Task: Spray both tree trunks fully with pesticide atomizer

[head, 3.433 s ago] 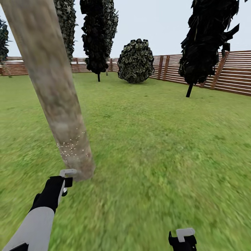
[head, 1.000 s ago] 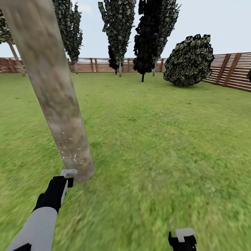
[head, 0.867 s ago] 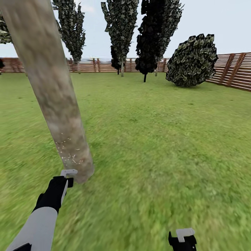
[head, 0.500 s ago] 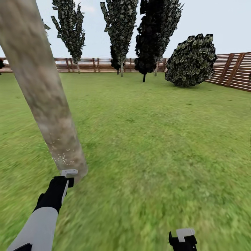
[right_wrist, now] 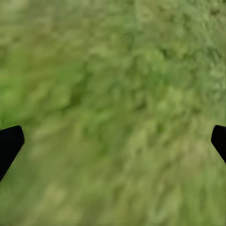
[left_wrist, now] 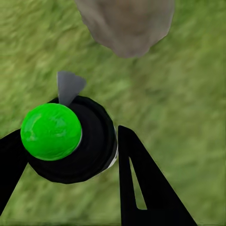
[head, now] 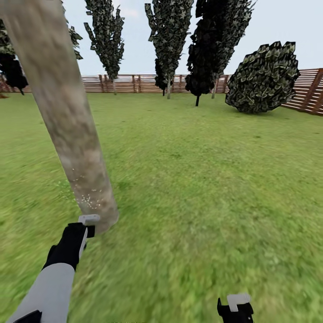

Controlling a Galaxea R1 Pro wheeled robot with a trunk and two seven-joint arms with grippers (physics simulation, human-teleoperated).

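Pesticide atomizer aimed at the foot of a thick, pale grey-brown mottled tree trunk point(head: 67, 116).

The black, green-capped atomizer point(left_wrist: 66, 139) is clamped in the left gripper point(left_wrist: 70, 155); white specks are confined low, so the nozzle is best swept upward. The right gripper point(right_wrist: 113, 141) is spread wide, empty.

My left arm point(head: 49, 282): extended forward, grey forearm, black wrist section. My left gripper point(left_wrist: 66, 155): black fingers point(left_wrist: 141, 183) closed either side of atomizer point(left_wrist: 70, 139), green cap facing wrist camera, grey nozzle pointing away from me. In head view, left gripper point(head: 87, 224) low, light-grey tip uppermost. My right gripper point(right_wrist: 113, 141): black fingertips point(right_wrist: 9, 143) wide apart at opposite frame edges, nothing between. In head view, right gripper point(head: 235, 307) low, at bottom edge.
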